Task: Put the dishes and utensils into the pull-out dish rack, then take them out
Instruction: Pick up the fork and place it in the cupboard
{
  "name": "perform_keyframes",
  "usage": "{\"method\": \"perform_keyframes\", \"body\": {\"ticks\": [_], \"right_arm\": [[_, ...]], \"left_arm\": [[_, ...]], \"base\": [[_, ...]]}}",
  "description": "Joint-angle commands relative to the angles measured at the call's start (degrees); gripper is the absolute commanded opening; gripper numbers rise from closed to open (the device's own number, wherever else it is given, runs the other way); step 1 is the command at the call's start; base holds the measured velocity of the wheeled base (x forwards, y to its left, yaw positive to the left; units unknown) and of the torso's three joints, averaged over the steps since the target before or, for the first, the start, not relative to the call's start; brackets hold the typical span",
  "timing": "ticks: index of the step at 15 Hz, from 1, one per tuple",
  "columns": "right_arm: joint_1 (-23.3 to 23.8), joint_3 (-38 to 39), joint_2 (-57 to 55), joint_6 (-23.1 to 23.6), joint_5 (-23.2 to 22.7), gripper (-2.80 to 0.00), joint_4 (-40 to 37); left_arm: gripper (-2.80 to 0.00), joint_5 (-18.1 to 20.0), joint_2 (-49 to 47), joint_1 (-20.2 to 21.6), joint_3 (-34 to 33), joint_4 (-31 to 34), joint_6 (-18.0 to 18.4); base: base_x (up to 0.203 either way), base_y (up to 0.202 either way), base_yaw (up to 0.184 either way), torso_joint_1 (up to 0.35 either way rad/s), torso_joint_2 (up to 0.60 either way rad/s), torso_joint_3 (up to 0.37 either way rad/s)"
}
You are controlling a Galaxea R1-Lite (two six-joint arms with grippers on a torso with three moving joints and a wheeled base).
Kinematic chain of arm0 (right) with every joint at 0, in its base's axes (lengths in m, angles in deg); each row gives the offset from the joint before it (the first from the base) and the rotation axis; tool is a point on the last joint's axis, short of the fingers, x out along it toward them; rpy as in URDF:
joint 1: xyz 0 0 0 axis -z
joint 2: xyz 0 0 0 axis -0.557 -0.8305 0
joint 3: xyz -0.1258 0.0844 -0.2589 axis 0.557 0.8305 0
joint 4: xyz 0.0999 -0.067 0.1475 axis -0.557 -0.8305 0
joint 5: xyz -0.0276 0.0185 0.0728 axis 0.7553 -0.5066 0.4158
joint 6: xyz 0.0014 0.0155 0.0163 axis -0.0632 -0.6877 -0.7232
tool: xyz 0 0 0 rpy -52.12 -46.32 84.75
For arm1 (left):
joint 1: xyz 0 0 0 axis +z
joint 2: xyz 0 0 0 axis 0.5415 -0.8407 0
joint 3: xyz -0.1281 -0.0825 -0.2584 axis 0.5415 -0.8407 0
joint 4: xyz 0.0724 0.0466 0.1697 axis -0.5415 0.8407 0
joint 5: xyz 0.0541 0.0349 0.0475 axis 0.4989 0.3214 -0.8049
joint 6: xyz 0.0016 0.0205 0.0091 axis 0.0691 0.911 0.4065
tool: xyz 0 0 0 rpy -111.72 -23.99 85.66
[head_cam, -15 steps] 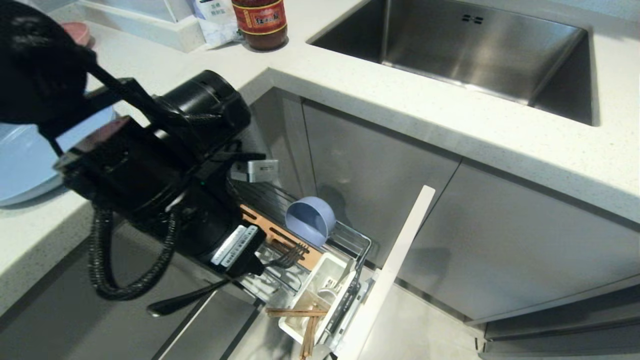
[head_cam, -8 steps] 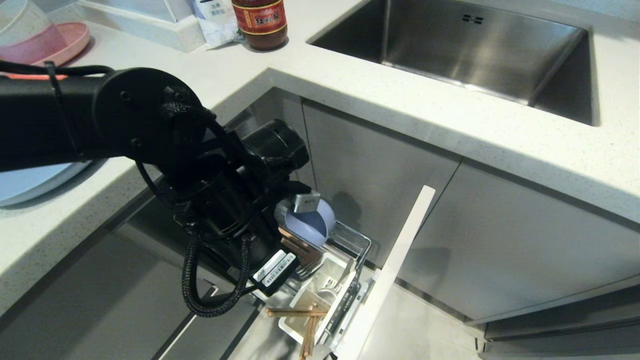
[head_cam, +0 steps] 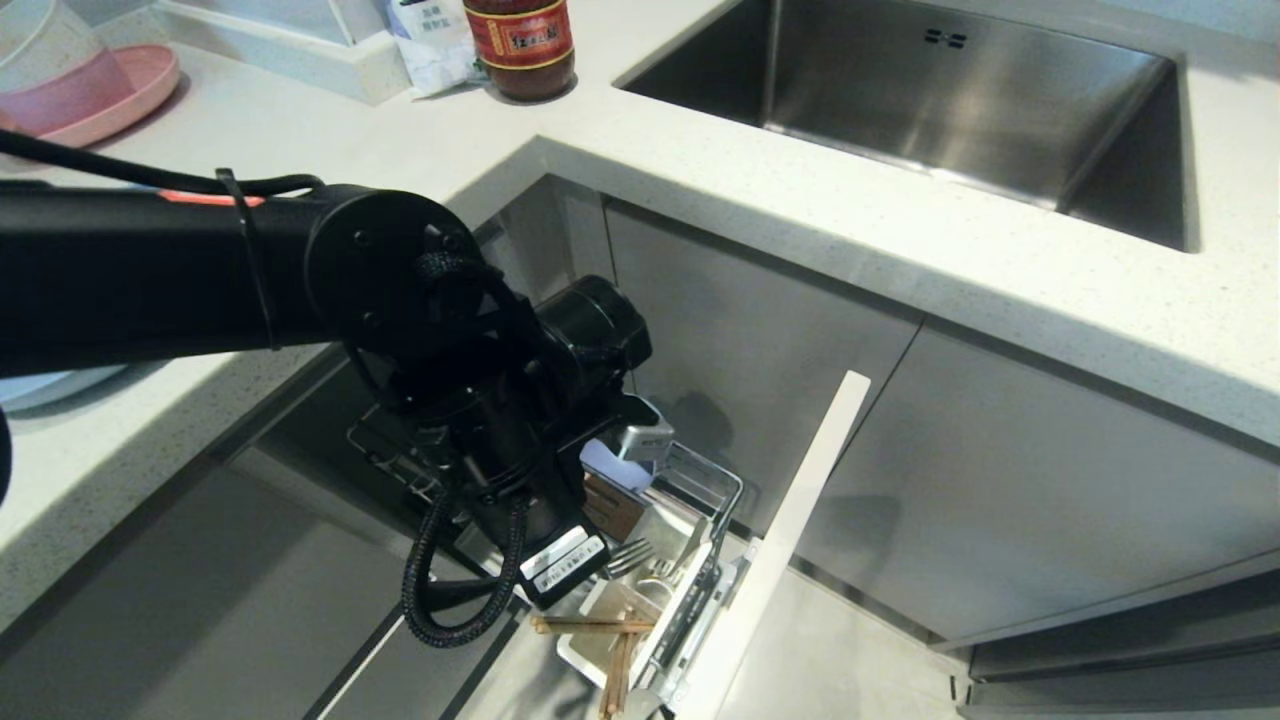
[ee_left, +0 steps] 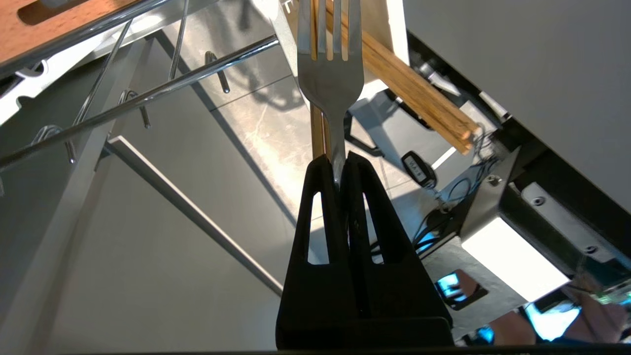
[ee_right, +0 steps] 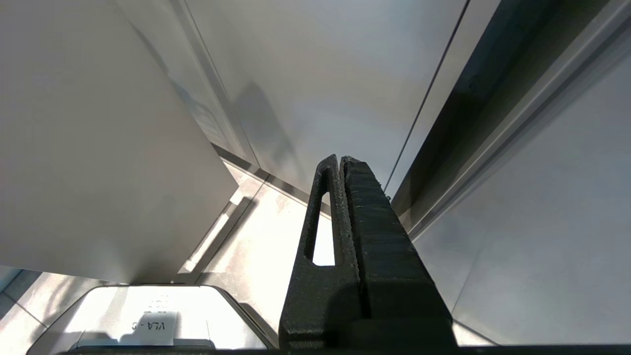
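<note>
Fork (ee_left: 329, 84) is pinched by its handle between the pressed-together fingers of the left gripper (ee_left: 339, 165), tines leading down toward the white utensil box (head_cam: 640, 600) where the chopsticks (head_cam: 600, 630) already lean. Gripping the handle end keeps the tines free to slide in; the right gripper (ee_right: 341, 160) hangs shut and empty beside the cabinet fronts

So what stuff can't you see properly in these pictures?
- Blue bowl: head view, mostly behind the left arm.
- Fork: handle hidden inside the left gripper; tine tips cut off in the left wrist view.
- Blue plate: only a sliver shows under the arm.
- Chopsticks: ends cut off at the picture's bottom.
</note>
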Motion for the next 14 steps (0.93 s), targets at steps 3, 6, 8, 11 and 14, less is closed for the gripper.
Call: {"method": "perform_keyframes", "body": {"ticks": [3, 6, 8, 11, 14], "right_arm": [[0.0, 0.1, 0.2, 0.0, 0.0, -2.8, 0.0], [0.0, 0.1, 0.2, 0.0, 0.0, -2.8, 0.0], [0.0, 0.1, 0.2, 0.0, 0.0, -2.8, 0.0], [0.0, 0.1, 0.2, 0.0, 0.0, -2.8, 0.0], [-0.1, 0.1, 0.2, 0.0, 0.0, -2.8, 0.0]], "left_arm": [[-2.8, -0.2, -4.5, -0.3, 3.2, 0.5, 0.6], [-2.8, -0.6, -7.6, -0.8, 5.6, 0.5, 0.7], [-2.8, -1.7, -9.7, -1.1, 7.0, 0.5, 0.7], [-2.8, -3.2, -11.2, -1.5, 8.1, 0.5, 0.8], [-2.8, -4.5, -12.4, -1.5, 8.2, 0.5, 2.6]], "base": [[0.0, 0.0, 0.0, 0.0, 0.0, 0.0], [0.0, 0.0, 0.0, 0.0, 0.0, 0.0], [0.0, 0.0, 0.0, 0.0, 0.0, 0.0], [0.0, 0.0, 0.0, 0.0, 0.0, 0.0], [0.0, 0.0, 0.0, 0.0, 0.0, 0.0]]}}
